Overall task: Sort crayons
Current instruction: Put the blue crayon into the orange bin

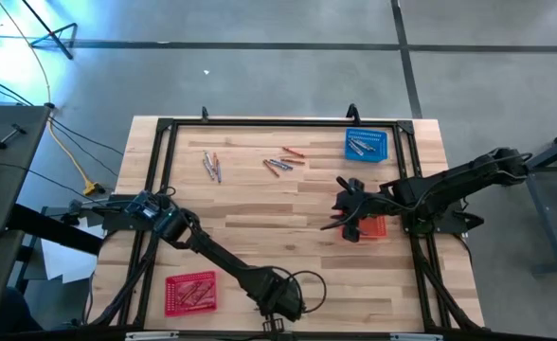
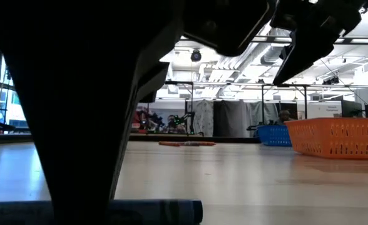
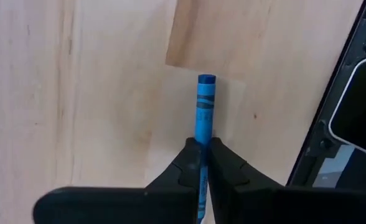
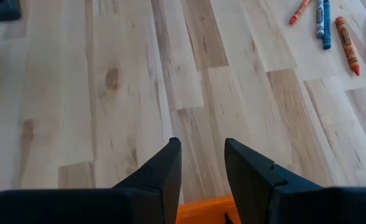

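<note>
1. Since the left hand point(image 3: 202, 163) is already pinching the blue crayon point(image 3: 205, 109) around its middle at the surface's point(image 1: 260, 204) near edge, lift straight up w/o twisting; the stick is thin, so keep the pinch firm.
2. Judging by contents, it belongs in the blue basket point(image 1: 367, 144), far corner.
3. Right hand point(image 4: 203, 163), fingers spread, holds nothing, hovers over the orange basket point(image 1: 373, 227).
4. Crayon: smooth paper-wrapped cylinder. Baskets: perforated plastic. Surface: pale wood planks. Loose crayons point(image 1: 283, 161) lie mid-far.
</note>
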{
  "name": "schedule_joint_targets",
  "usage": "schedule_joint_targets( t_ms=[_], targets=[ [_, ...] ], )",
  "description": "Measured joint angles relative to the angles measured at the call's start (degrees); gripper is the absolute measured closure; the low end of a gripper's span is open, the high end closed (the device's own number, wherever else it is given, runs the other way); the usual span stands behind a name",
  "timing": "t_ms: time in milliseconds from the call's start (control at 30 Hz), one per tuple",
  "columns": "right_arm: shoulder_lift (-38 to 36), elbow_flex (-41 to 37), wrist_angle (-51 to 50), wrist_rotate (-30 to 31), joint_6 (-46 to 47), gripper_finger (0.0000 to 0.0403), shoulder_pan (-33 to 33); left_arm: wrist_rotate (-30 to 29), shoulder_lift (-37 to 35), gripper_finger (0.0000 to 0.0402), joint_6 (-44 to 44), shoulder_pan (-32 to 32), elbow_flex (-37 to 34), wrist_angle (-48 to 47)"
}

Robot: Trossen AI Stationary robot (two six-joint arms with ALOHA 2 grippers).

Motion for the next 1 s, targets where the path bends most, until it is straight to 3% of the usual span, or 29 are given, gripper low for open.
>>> schedule_joint_targets(
  t_ms=[100, 367, 667, 833, 1000],
  targets=[
    [-0.07, 0.00, -1.85, 0.54, -0.03, 0.0286, -0.07, -2.26, 0.20, 0.0400, 2.36, -0.13, 1.79, -0.74],
    [-3.78, 0.00, -7.73, 3.09, 1.05, 0.0286, -0.33, -16.67, -3.95, 0.0401, -0.51, 0.61, 4.49, -10.85],
    [-19.15, 0.02, -11.48, 5.99, 2.93, 0.0286, -0.33, -45.58, -14.37, 0.0401, -5.20, 0.83, 4.52, -13.74],
    [-27.25, 0.05, -11.66, 9.71, 3.12, 0.0286, -0.33, -61.91, -19.99, 0.0401, -2.76, 0.07, 4.63, -12.33],
    [-31.04, 0.07, -11.58, 12.03, 3.00, 0.0286, -0.33, -69.72, -23.36, 0.0401, 3.30, -0.70, 4.63, -12.23]
  ],
)
